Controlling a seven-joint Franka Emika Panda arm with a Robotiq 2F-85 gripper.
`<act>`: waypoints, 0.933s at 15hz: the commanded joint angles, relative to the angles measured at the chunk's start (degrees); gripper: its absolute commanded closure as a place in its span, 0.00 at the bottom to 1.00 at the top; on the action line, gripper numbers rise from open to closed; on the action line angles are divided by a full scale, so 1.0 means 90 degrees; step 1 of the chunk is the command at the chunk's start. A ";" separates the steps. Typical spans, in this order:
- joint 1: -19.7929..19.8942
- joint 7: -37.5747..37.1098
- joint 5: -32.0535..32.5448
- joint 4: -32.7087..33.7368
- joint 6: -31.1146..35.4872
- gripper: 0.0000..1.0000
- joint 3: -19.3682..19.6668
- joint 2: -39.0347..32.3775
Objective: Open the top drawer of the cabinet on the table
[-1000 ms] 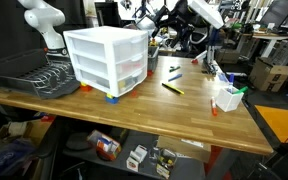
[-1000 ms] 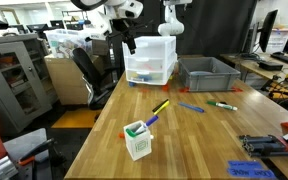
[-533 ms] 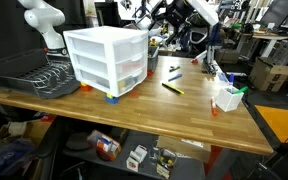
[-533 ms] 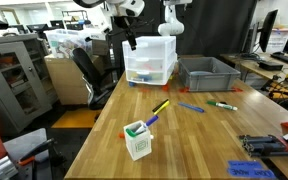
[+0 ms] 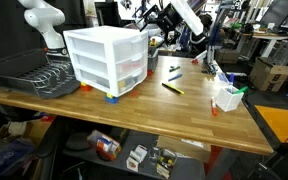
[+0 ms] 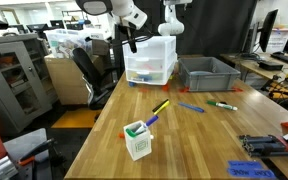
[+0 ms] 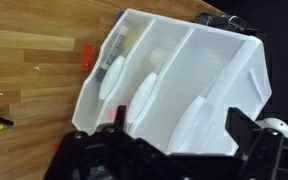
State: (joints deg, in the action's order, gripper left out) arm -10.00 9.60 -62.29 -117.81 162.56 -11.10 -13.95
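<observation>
In an exterior view the cabinet (image 5: 104,60) stood on the table (image 5: 184,112), with the gripper (image 5: 152,22) near its upper corner. In an exterior view the top drawer (image 6: 152,46) sat shut beside it. In the wrist view the fingers (image 7: 249,150) were spread wide and empty.

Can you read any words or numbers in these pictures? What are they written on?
Text can be read only on the flat blue item.
Cabinet: plain white, no label showing.
Small white box: any print is too small to read.
Flat blue item: handwriting that reads roughly "DONT MOVE".
Orange package: too small to read.
</observation>
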 commanded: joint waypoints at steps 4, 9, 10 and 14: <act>0.0011 0.0000 -0.0003 0.0028 0.0001 0.00 0.0000 -0.0002; 0.0192 0.1458 -0.2533 0.0487 0.0365 0.00 -0.0602 -0.0284; 0.0150 0.1822 -0.3081 0.0549 0.0499 0.00 -0.0649 -0.0323; -0.0044 0.3383 -0.4942 0.0626 0.1114 0.00 -0.0547 -0.0454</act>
State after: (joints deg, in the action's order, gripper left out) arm -10.00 31.76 -97.59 -113.91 168.74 -16.18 -16.53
